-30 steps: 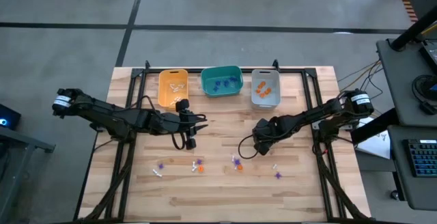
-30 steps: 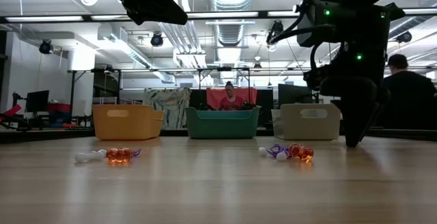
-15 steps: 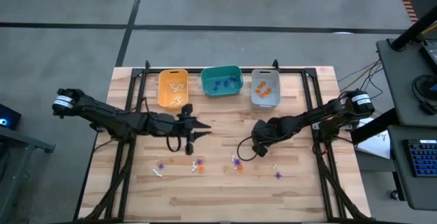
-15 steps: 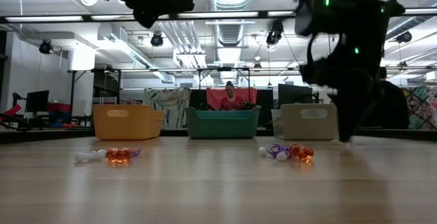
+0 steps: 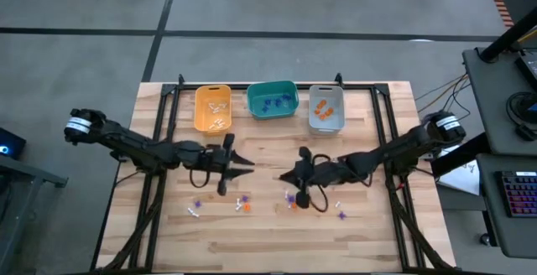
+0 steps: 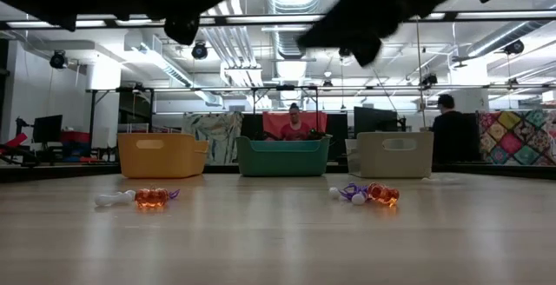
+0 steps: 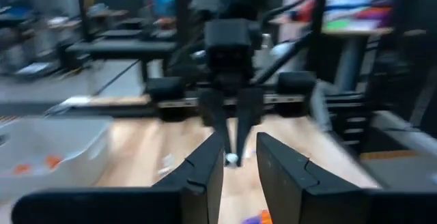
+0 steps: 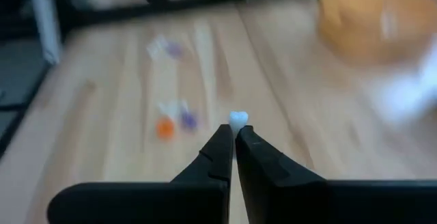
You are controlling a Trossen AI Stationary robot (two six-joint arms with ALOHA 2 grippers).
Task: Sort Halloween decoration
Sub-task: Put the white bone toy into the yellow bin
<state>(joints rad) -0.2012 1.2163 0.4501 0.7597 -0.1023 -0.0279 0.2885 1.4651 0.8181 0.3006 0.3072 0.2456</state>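
Here right gripper (image 8: 234, 136) pinches a white trinket (image 8: 237, 119) aloft

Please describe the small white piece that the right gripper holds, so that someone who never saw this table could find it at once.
Find the right gripper in the air over the middle of the wooden table, pointing toward the left arm. Pinched at its very tips is a tiny white trinket. Unlike the other trinkets, which lie loose on the table, it is held in shut fingers.
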